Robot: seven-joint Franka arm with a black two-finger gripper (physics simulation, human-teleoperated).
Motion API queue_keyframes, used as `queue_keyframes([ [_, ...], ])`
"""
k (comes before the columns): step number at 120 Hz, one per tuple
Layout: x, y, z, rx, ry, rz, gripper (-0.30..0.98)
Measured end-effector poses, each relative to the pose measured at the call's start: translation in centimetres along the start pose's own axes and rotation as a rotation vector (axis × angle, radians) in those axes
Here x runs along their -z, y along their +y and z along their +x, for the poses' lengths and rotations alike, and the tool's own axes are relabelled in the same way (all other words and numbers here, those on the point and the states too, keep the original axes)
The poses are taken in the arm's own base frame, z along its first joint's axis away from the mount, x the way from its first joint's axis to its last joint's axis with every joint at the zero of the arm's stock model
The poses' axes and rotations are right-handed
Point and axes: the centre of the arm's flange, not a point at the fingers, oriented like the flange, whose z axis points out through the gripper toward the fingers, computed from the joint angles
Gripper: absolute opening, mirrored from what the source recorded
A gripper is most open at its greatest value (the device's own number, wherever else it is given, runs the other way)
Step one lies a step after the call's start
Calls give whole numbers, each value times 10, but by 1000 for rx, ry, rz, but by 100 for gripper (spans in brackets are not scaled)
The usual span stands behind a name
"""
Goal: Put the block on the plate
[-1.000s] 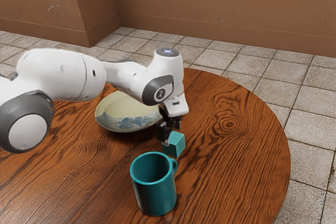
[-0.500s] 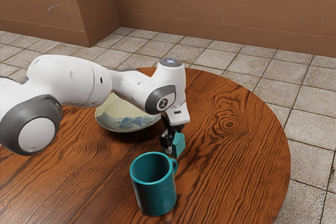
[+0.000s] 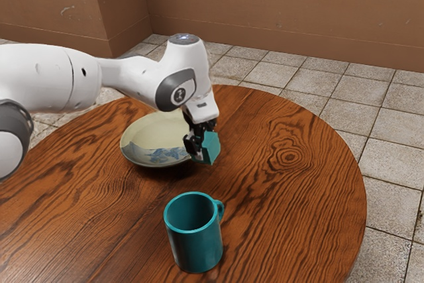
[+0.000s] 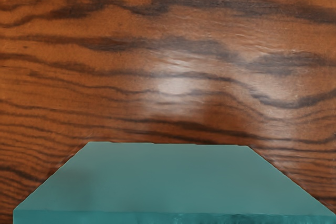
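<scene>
My gripper (image 3: 199, 146), fingers parted by the width of the teal block (image 3: 211, 148), holds it clear of the wooden table (image 3: 285, 197) (in the wrist view, its flat face over wood grain). Outward: the plate (image 3: 149, 137), near the block, toward the exterior view's left; the teal mug (image 3: 195, 246), upright, nearer that camera.

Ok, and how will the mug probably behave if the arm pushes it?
The mug looks rigid, with an even, round rim, so it should hardly bend. It stands upright and rather tall, so a push high up may tip it. On its side, it might roll until the handle stops it.
</scene>
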Motion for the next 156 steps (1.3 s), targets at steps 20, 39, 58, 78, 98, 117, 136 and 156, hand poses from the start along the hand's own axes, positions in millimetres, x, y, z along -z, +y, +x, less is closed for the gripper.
queue_keyframes([
  [20,30,-7,-64,95,3,19,41],
  [39,40,-13,-123,181,-4,22,41],
  [58,25,-33,-168,245,-19,19,40],
  [78,-34,-63,-180,259,-36,-16,41],
  [98,-69,-66,-184,260,-44,-49,43],
  [117,-68,-66,-184,260,-44,-45,57],
  [136,-33,-63,-181,268,-20,-13,63],
  [156,16,-41,-164,285,25,-33,66],
])
